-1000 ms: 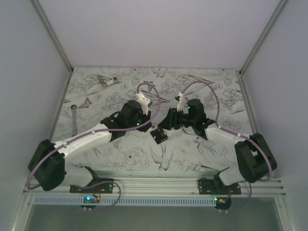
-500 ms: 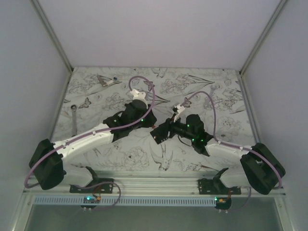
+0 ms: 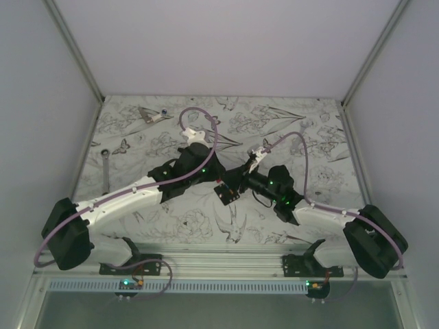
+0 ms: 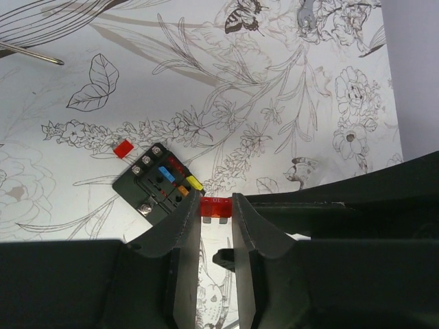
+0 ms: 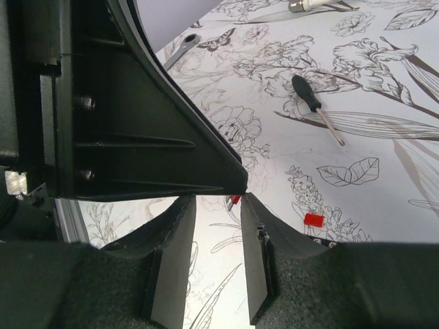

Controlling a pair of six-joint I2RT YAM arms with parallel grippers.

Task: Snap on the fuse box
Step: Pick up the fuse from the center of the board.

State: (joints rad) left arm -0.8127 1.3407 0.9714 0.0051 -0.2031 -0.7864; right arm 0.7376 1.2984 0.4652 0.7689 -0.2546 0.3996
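Top: fuse box (image 3: 227, 194) lay on bench (image 3: 302, 123), centre.
Left wrist: left tool (image 4: 215, 211) pinched red fuse (image 4: 213, 208), just beside box.
Right wrist: right tool (image 5: 214, 205) stood part-open, empty.
Step likely handing fuse over in mid-air; next needed right tool closing on it, then left letting go.

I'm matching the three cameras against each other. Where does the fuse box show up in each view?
Top external: the fuse box sits just below mid-picture.
Left wrist: lower left of centre.
Right wrist: partly visible, right of centre, just below the loose red fuse.
Shared landmark: the loose red fuse, seen in both wrist views.
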